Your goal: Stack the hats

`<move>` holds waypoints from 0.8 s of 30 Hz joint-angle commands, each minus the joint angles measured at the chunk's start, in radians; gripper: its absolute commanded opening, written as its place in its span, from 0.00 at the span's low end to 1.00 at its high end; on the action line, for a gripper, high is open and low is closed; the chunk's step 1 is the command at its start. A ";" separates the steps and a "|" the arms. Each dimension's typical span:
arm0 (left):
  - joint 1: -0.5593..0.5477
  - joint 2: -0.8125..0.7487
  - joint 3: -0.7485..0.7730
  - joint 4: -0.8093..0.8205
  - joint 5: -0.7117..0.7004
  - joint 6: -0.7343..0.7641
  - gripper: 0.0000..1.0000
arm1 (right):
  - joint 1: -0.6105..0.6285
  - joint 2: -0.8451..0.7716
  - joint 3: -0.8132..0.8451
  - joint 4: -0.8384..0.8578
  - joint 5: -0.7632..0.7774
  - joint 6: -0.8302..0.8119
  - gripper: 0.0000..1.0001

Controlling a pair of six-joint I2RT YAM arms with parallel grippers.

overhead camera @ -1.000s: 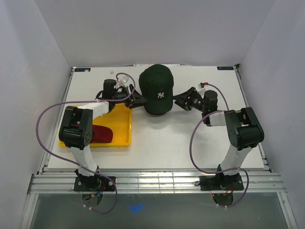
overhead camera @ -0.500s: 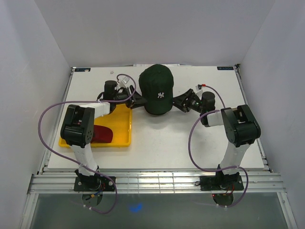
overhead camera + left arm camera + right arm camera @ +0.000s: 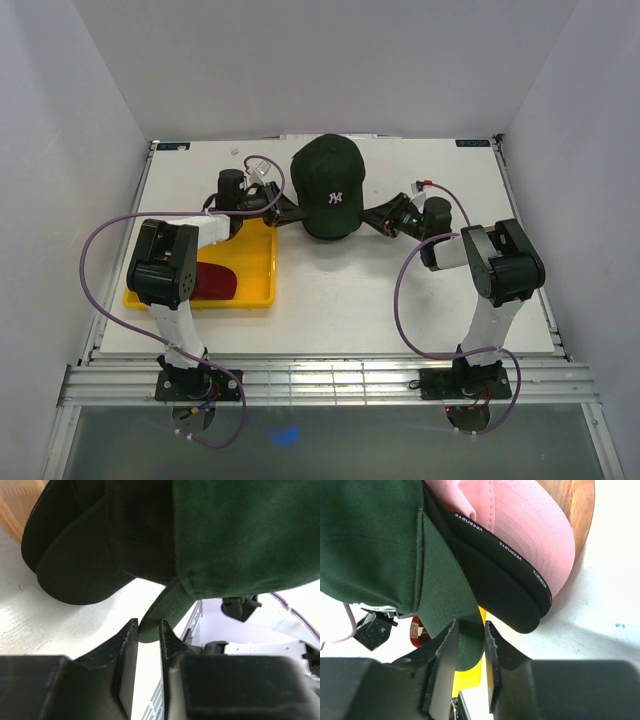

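A dark green hat [image 3: 330, 187] with a white emblem tops the stack at the back middle of the table. My left gripper [image 3: 284, 212] is shut on the left edge of its brim [image 3: 165, 607]. From the other side, my right gripper [image 3: 372, 217] grips the same brim [image 3: 451, 595] between its fingers. Beneath the green hat lie black hats [image 3: 85, 550] and a pink one [image 3: 520, 525], all over a wooden stand [image 3: 576, 510]. A red hat [image 3: 212, 281] rests in the yellow tray [image 3: 255, 262].
The yellow tray sits at the left, close to my left arm [image 3: 165, 262]. Purple cables [image 3: 405, 300] loop beside both arms. White walls enclose the table [image 3: 400, 300] on three sides.
Both grippers have closed on the green hat's brim. The right gripper barely moved; the left gripper stayed almost in place.
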 commanded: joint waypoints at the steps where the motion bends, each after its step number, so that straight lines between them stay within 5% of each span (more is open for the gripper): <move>1: -0.010 -0.008 -0.007 0.011 0.000 0.001 0.23 | 0.021 0.009 -0.021 0.107 -0.022 0.003 0.28; 6: -0.010 -0.009 -0.008 0.011 -0.001 -0.006 0.15 | 0.042 0.023 -0.041 0.115 -0.019 -0.007 0.19; 10: -0.010 -0.005 -0.007 0.000 -0.009 -0.010 0.00 | 0.062 0.024 -0.038 0.093 -0.009 -0.028 0.16; 24: -0.013 0.041 0.111 -0.299 -0.182 0.096 0.00 | 0.134 -0.020 0.005 -0.137 0.081 -0.198 0.08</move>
